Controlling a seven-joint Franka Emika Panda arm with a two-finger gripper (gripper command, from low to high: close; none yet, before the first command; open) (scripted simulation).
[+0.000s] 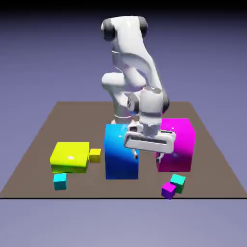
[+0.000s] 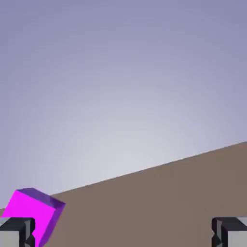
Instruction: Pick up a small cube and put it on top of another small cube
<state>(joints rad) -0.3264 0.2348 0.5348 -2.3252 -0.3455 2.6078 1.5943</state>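
1. Picking is not done; the claw is open, holding nothing.
2. Purple cube lies at five o'clock, exterior view.
3. Stacking on yellow cube, at seven o'clock, also remains.

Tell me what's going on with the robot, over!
White two-finger tool open, empty. Small purple cube on brown table, ungripped, small teal cube crowding it. Small yellow cube between flat yellow block and tall blue block. Over.
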